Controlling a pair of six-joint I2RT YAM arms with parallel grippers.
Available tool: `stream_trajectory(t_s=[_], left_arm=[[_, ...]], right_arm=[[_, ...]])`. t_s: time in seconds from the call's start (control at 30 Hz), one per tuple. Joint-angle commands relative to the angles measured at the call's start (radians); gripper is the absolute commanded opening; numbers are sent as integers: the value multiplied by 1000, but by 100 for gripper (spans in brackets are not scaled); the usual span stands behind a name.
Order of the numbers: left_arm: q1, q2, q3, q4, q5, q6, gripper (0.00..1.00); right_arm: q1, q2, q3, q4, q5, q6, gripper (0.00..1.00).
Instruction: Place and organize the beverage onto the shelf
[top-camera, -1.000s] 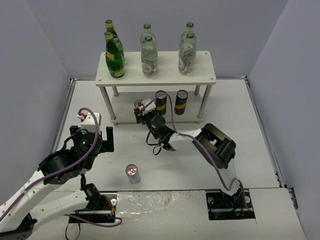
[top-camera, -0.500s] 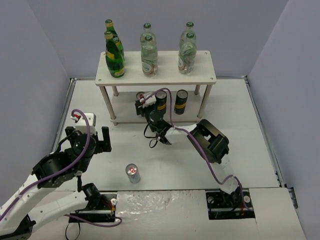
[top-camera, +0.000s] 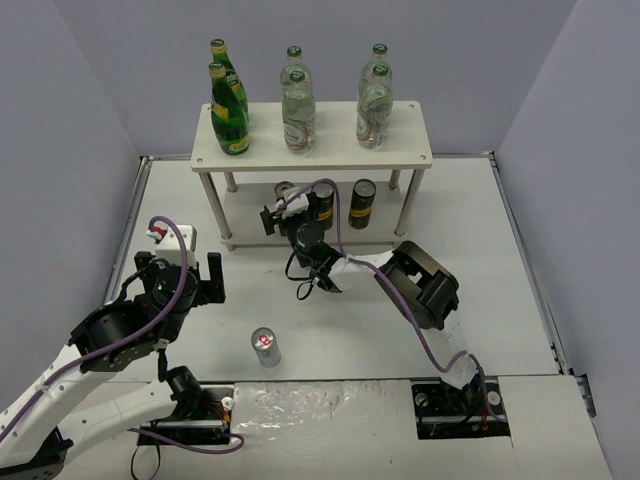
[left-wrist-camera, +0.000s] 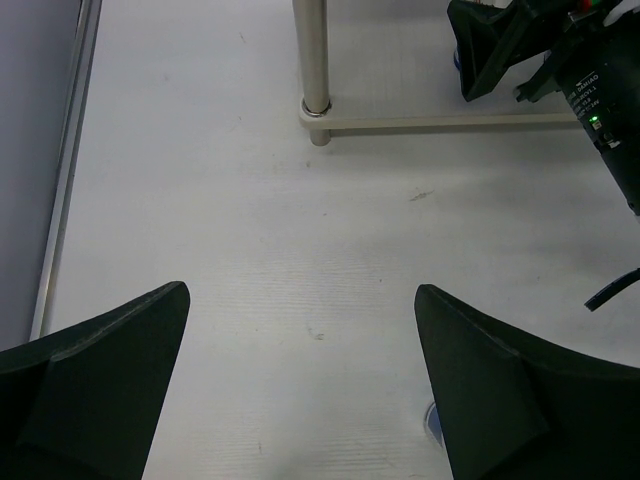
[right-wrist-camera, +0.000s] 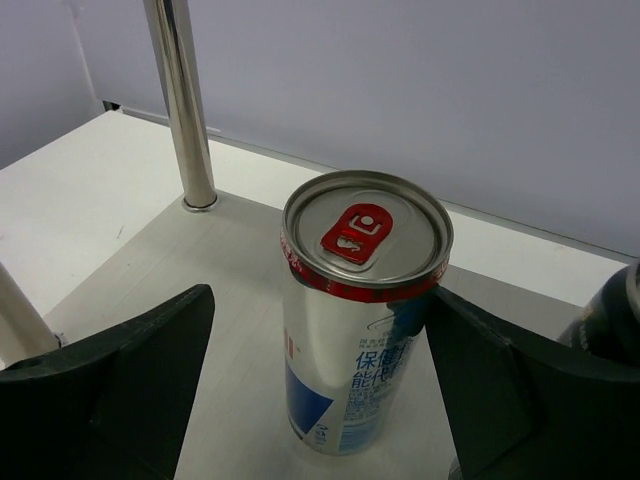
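The shelf holds two dark-green bottles and four clear green-capped bottles on its top board. Two black cans stand on the lower board. My right gripper reaches under the top board. In the right wrist view it is open around a silver-blue-red can, which stands upright on the lower board; the right finger is close against it and the left finger is apart. Another silver-blue-red can stands on the table. My left gripper is open and empty over the table.
The shelf's front-left leg and the lower board's edge lie ahead of my left gripper, with the right arm's wrist beyond. A rear shelf leg stands left of the can. Grey walls enclose the table on three sides.
My right gripper has carried the silver-blue-red can further in under the top board, to the left of the black cans. My left arm has shifted slightly.
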Motion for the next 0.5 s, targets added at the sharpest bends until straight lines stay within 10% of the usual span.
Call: stream_trajectory(t_s=[0.0,0.47], left_arm=[[-1,11,39,-6,-15,-4,94],[1,8,44,-8,-29,-7,94]], right_arm=[[17,-96,-11,200,40,-24,82],[74,-196,-114,223,96,-29,87]])
